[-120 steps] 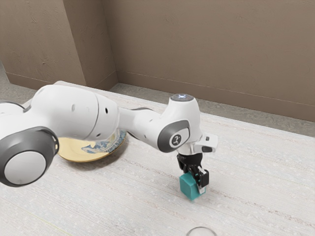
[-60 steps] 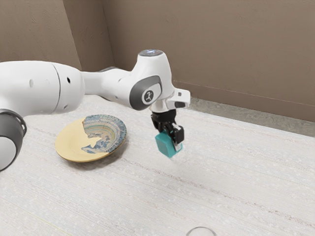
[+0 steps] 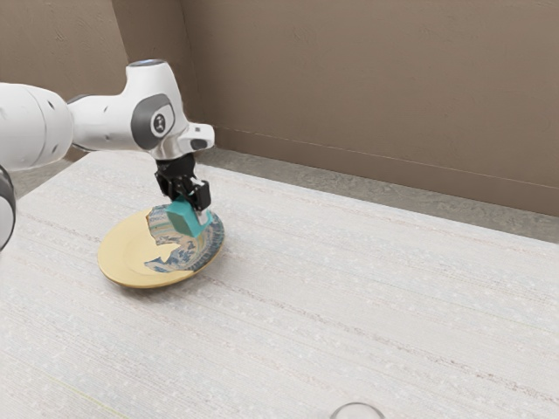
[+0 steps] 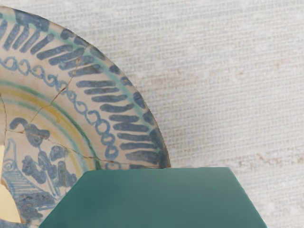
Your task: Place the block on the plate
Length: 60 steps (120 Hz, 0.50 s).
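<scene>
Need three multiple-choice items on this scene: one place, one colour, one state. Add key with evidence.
1. Where is the block?
A. On the floor
B. At the patterned side of the plate
C. Against the wall

2. What colour is the block?
A. Teal
B. Red
C. White

3. What is the gripper doing?
A. Standing open, empty
B. Pinching the plate's rim
C. Holding the block

Key:
1 B: both views show it against the blue pattern.
2 A: its faces are blue-green.
3 C: exterior view shows it clasped between the fingers.

I see a room, kind unclear: textured brown walls (image 3: pixel 376 78), mottled grey floor (image 3: pixel 349 184) beyond the whitish worktop (image 3: pixel 376 297).
</scene>
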Available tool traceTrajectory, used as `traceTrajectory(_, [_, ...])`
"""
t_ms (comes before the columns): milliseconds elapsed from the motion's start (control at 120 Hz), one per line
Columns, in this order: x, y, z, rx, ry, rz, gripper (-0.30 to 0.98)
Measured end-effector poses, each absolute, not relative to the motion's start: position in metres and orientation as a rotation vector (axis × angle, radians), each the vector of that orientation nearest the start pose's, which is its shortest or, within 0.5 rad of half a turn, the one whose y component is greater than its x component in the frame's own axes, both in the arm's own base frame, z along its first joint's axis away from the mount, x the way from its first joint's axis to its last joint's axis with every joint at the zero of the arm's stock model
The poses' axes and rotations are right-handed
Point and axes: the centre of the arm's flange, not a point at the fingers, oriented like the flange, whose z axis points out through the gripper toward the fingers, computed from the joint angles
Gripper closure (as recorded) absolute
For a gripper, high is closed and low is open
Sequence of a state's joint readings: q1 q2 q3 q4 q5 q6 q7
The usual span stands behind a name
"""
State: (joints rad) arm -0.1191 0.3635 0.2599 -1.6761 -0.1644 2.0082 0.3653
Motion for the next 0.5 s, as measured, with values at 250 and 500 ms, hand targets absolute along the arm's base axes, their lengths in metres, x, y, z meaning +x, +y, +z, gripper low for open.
traceTrajectory(250, [0.638, 0.145, 0.389, -3.212, 0.213, 0.016, 0.27])
traceTrajectory(500, [0.633, 0.176, 0.354, -3.230, 0.242, 0.086, 0.27])
